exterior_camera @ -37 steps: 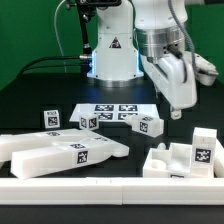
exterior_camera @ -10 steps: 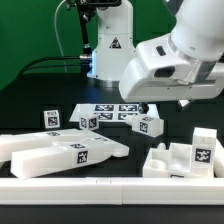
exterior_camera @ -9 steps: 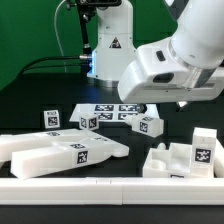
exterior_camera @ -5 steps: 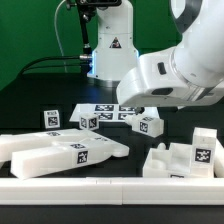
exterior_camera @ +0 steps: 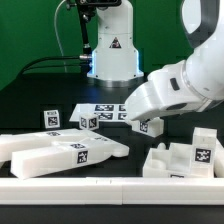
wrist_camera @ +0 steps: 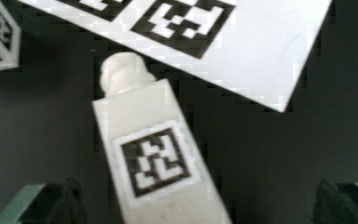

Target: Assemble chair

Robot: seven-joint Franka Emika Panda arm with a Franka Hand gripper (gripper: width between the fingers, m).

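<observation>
Black matte worktop (exterior_camera: 30, 100): bare room toward far edge at exterior view's left. Near edge crowded with matte white plastic chair parts: long tapered legs (exterior_camera: 60, 150) toward exterior view's left corner, slotted panel (exterior_camera: 180, 160) toward exterior view's right corner. Flat white marker board (exterior_camera: 112, 110) mid-worktop. Small white tagged block with rounded peg (wrist_camera: 149, 140) at marker board's edge; contact unclear. Glossy white gripper (wrist_camera: 197, 206) over block, dark fingers (wrist_camera: 48, 206) spread wide, one each side, clear gap both sides, nothing grasped.
</observation>
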